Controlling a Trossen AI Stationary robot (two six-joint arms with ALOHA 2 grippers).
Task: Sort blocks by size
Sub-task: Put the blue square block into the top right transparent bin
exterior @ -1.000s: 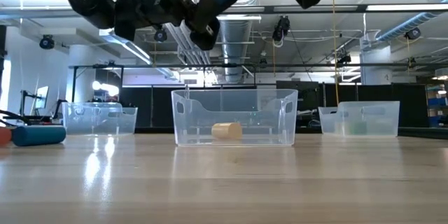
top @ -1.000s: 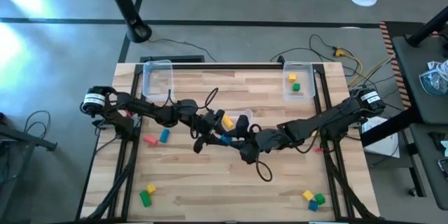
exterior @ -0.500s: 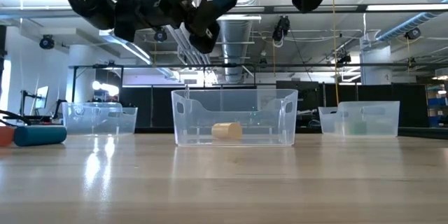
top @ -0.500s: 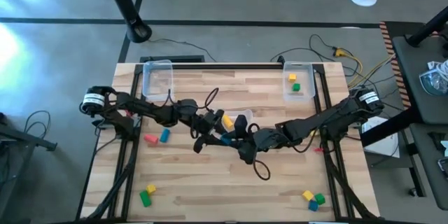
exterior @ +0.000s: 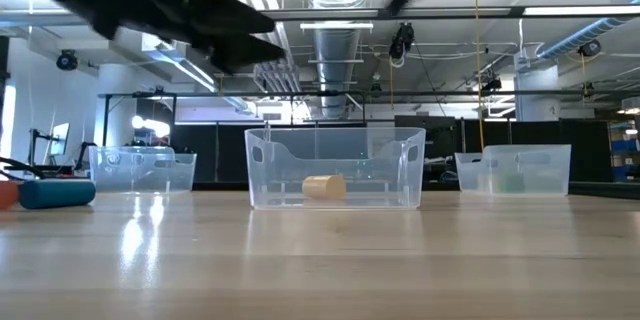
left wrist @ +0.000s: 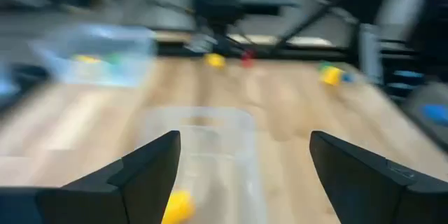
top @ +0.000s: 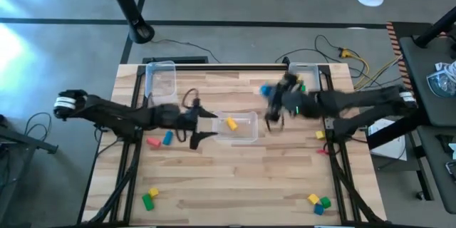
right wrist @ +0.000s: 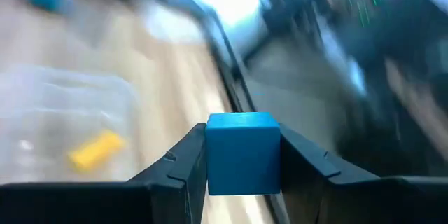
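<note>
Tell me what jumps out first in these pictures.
The right gripper grips a blue cube, carried near the right rear bin that holds yellow and green blocks. The left gripper hangs open beside the middle bin, where one yellow block lies. Other blocks lie scattered at the table's left and front corners.

- Three clear bins (top: pixel 237 129) on the worktop (top: pixel 235 185)
- Five yellow blocks (top: pixel 231 123)
- Three green blocks (top: pixel 147 201)
- Three blue blocks (top: pixel 167 137)
- Two pink blocks (top: pixel 152 142)
- Two arms, one claw each
</note>
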